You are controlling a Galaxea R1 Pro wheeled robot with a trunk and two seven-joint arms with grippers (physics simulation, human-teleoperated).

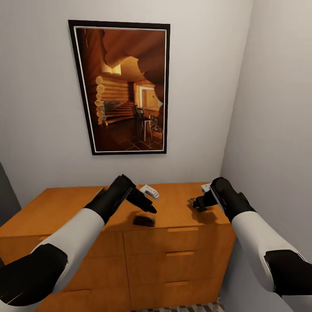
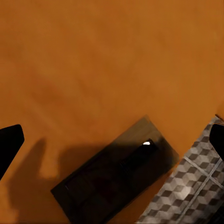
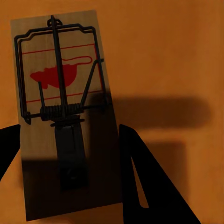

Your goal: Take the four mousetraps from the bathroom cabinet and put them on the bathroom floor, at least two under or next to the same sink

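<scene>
Mousetraps lie on the flat top of the cabinet [image 1: 65,208], and I can make out two of them from my seat. Nearest me, my left gripper [image 1: 149,208] hangs over the front part of the top with its fingers spread apart and nothing between them; the left mousetrap [image 1: 144,220] lies flat just below and in front of its tips, dark in the arm's shadow, close to the cabinet's front edge. Through the left wrist camera that same trap [image 2: 116,179] sits between the two black fingertips [image 2: 9,144] at the frame's sides, untouched, and past the edge I see the cube-patterned bathroom floor [image 2: 191,186]. On the other side my right gripper [image 1: 198,203] is down at the right mousetrap [image 1: 193,202]. In the right wrist camera the trap [image 3: 65,116] shows its wire spring and red mouse print, and the two black fingers [image 3: 140,168] flank its near end, one on each long side; they look set around the board, but I cannot tell whether they are pressing on it. Beyond the left hand a small white part of my left gripper shows, and another white piece [image 1: 205,187] peeks out just behind the right wrist. Farther back, a framed picture [image 1: 125,86] of a log interior hangs on the pale wall
</scene>
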